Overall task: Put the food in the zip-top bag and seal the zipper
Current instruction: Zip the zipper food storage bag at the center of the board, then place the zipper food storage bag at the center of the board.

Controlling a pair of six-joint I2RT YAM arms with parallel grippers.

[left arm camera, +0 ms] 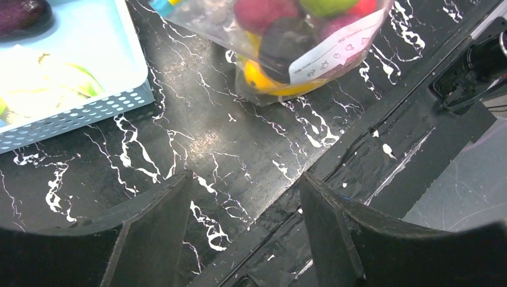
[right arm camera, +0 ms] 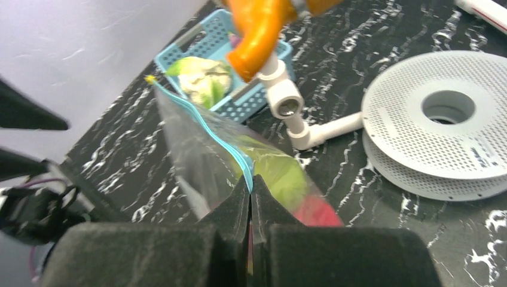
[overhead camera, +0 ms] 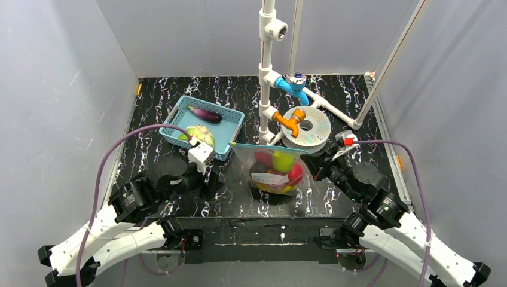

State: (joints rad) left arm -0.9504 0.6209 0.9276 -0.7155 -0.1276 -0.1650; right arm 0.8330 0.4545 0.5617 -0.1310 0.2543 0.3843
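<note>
The right gripper (right arm camera: 251,190) is clamped on the zipper (right arm camera: 209,128) of the food-filled zip-top bag (overhead camera: 276,170); the left gripper (left arm camera: 245,182) holds its jaws apart over black marbled tabletop (left arm camera: 197,131), the bag lying ahead of them.

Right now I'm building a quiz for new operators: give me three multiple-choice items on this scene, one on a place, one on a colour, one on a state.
1. Where is the purple eggplant? A in the zip-top bag; B in the blue basket; C on the table.
2. What colour is the zipper? A orange; B teal-blue; C white.
3. How is the left gripper? A shut on the bag; B shut on the eggplant; C open, empty.
Answers: 1 B, it lies on the basket's floor; 2 B, a teal-blue strip edges the bag's mouth; 3 C, its fingers stand apart over the table.
</note>
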